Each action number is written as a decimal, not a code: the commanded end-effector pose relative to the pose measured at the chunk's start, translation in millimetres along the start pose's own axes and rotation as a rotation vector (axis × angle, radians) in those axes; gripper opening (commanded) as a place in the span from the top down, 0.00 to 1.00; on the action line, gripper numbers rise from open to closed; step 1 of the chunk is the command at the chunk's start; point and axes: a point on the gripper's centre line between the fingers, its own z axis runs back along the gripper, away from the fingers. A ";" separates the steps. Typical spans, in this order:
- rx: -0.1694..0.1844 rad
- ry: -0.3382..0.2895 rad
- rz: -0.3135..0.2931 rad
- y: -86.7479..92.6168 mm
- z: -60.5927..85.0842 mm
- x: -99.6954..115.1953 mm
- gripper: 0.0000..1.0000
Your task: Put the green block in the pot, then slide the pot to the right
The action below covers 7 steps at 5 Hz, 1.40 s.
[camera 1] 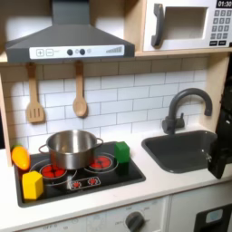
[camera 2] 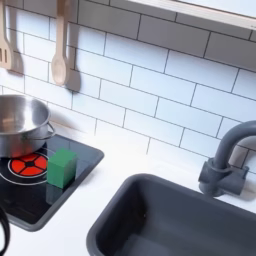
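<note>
Sink (camera 2: 165, 215) up front; end effector (camera 1: 222, 154) sits by it, can't tell its opening. Block (camera 1: 120, 151) well off, beside pot (camera 1: 71, 148)—grab it first.

Green block (camera 1: 121, 151), silver pot (camera 1: 71, 148)

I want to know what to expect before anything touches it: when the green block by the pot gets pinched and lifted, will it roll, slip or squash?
The green block looks flat-sided and rests squarely on the stove top, so it probably won't roll. It looks rigid, likely not squashing. Being much smaller than the pot, it is probably light, though smooth faces might slip.
</note>
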 end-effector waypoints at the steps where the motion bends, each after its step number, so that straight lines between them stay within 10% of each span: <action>1: 0.000 0.000 0.000 0.0 0.0 0.0 0.00; 7: 0.067 -0.022 0.037 27.4 -2.5 77.5 0.00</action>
